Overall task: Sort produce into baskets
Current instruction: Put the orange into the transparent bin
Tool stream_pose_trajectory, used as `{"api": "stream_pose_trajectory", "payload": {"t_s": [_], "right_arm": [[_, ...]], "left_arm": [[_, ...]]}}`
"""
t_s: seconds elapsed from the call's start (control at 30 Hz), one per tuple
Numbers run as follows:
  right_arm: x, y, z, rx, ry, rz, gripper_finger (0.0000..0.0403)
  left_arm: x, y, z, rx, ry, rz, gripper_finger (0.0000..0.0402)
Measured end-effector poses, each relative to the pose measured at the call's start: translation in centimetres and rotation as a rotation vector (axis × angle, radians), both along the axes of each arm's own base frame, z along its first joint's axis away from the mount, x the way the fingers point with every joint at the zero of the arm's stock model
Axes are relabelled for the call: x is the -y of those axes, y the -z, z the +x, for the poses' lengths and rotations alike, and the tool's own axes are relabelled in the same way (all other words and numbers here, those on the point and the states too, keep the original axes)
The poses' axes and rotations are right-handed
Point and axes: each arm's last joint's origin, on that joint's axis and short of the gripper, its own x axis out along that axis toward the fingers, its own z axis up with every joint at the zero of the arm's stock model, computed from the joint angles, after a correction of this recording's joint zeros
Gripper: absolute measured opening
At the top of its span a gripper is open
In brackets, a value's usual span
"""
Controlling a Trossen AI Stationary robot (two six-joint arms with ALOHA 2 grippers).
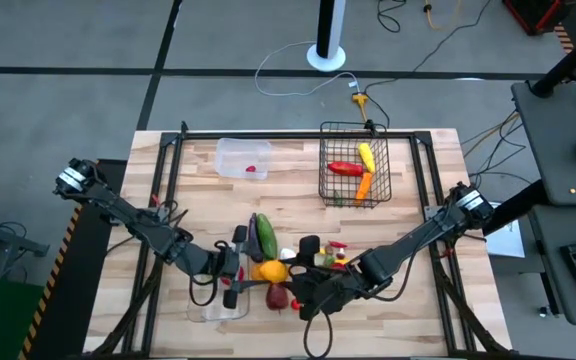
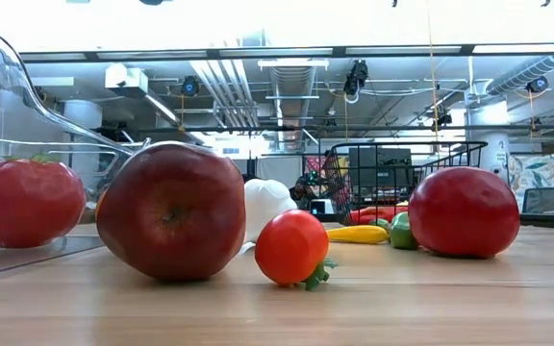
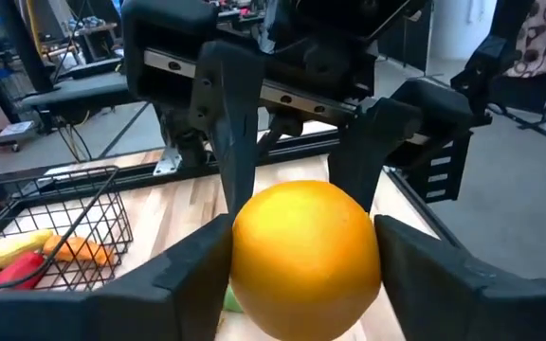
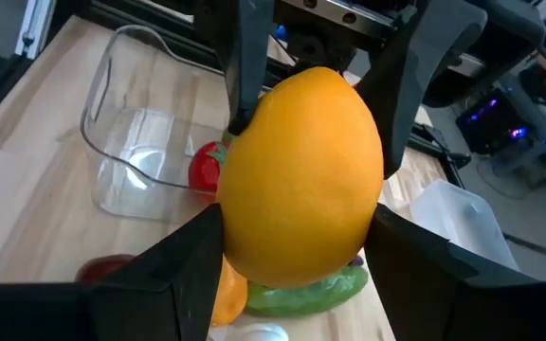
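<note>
The orange fruit point(image 3: 306, 251) is hanging above the tabletop point(image 1: 408, 220), caught between both tools at once. I am seeing the left tool point(image 3: 303, 270) pressing its two fingers against the fruit's sides, and from the other side the right tool point(image 4: 292, 256) is clamping the same fruit point(image 4: 301, 180), so both are closed on it with their finger pairs crossing each other. Just below the tools a green cucumber point(image 4: 311, 289) is lying among more produce, and beyond the right tool, under the left arm, a clear tray point(image 4: 112, 114) is sitting with a red tomato point(image 4: 207, 169) at its near wall; whether it is inside I cannot tell from there. Well away from both tools, at the far side of the tabletop, the black wire basket point(image 1: 353, 165) is holding a red pepper point(image 1: 344, 168) and a few yellow and orange pieces. As I judge it, this is a hand-over, and the danger is in the timing: if one tool is letting go before the other is holding firmly, the smooth round fruit is going to slip out, drop on the pile below and roll. If both are pulling while clamped, they are straining against each other, and the crossed fingers could be snagging.
</note>
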Motion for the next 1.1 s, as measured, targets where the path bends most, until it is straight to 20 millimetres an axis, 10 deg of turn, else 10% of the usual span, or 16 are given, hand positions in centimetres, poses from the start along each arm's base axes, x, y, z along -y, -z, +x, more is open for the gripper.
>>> {"api": "stream_pose_trajectory", "payload": {"t_s": [0.6, 1.1], "right_arm": [[0.9, -1.8, -1.7, -0.061, -0.037, 0.094, 0.0293], [4.2, -3.3, -2.5, -0.111, 0.053, 0.101, 0.0321]], "left_arm": [[-0.3, -0.5, -1.2, -0.081, -0.036, -0.140, 0.0176], [4.3, -3.8, -6.6, -0.882, -0.298, -0.345, 0.0176]]}}
